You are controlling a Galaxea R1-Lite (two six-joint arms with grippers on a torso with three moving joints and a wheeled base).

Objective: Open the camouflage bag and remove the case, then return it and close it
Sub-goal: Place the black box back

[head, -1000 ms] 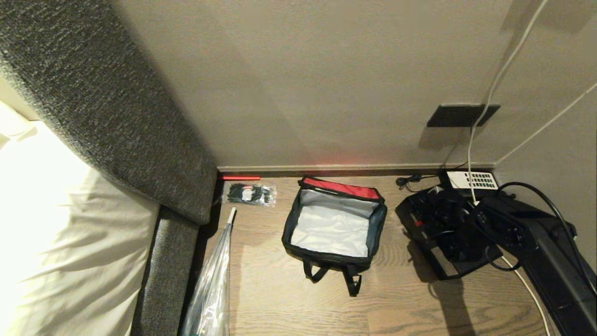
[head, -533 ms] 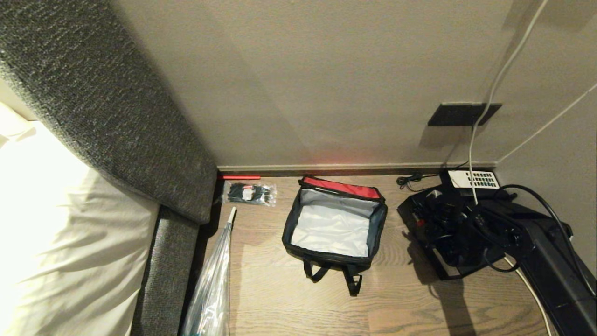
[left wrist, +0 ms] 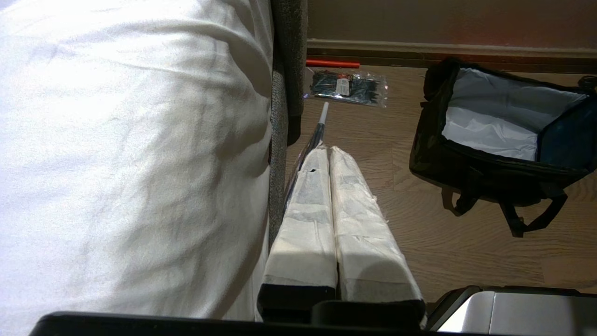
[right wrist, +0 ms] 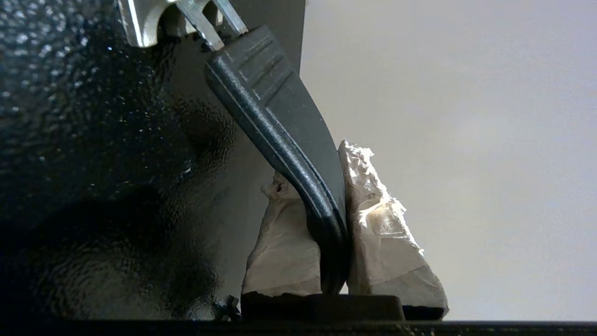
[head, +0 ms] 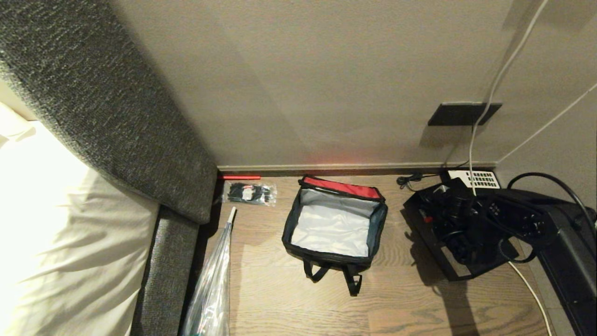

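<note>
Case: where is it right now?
In the head view the case is out of the open camouflage bag, on the floor to the bag's right, just in front of the telephone by the wall. The right gripper is shut on its handle.

The camouflage bag point(head: 334, 227) is soft cloth with webbing strap handles; its inner lining looks smooth, silvery and faintly shiny, its lid lining matt red. The case point(right wrist: 93, 163) has a pebbled, glossy black plastic skin, a smooth ribbed handle point(right wrist: 289, 154) and bright metal fittings. The right gripper point(right wrist: 343, 224) has fingers wrapped in frayed off-white tape. The floor point(head: 410, 308) is matt grained wood. The headboard point(head: 102, 107) at left is coarse grey woven fabric.
</note>
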